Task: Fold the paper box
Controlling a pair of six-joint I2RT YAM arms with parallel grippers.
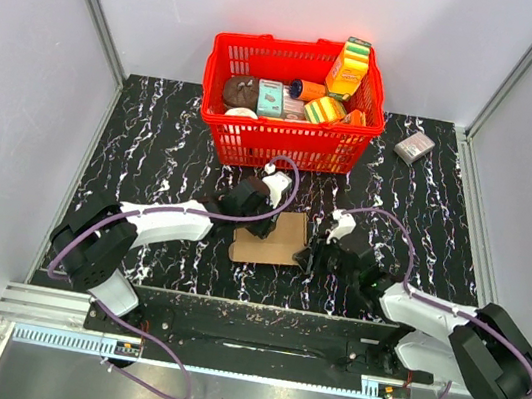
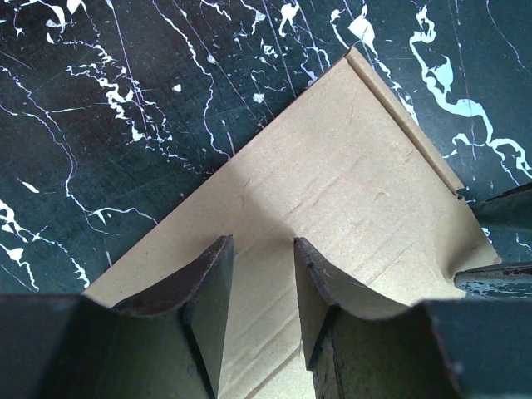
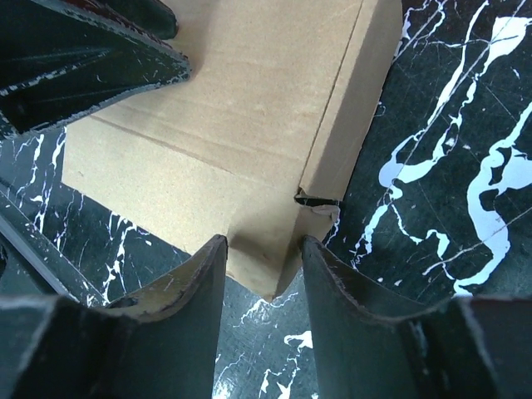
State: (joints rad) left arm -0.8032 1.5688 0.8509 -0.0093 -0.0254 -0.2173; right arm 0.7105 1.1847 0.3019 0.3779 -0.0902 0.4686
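While the box (image 1: 275,239) lies flat on the bench (image 1: 154,141), just in front of the red basket (image 1: 275,145), I have both hands down at it. My left hand (image 1: 243,199) is at its far left corner and my right hand (image 1: 322,259) is at its near right corner, so the brown sheet sits between them.

From my left wrist, the 2 fingers stand apart over the board, and plain cardboard shows in the gap. That hand is released and clamps nothing. A narrow flap runs along one edge of the sheet beyond the fingers.

From my right wrist, the 2 fingers also stand apart, astride the corner of the box. That hand is released too. Whether its tips touch the board I cannot tell. A narrow flap lies along the edge beside that corner, with a small notch where it meets the main panel.

Colourful packs fill the basket. A grey-pink carton (image 1: 414,147) sits well apart from the box, to the right of the basket.
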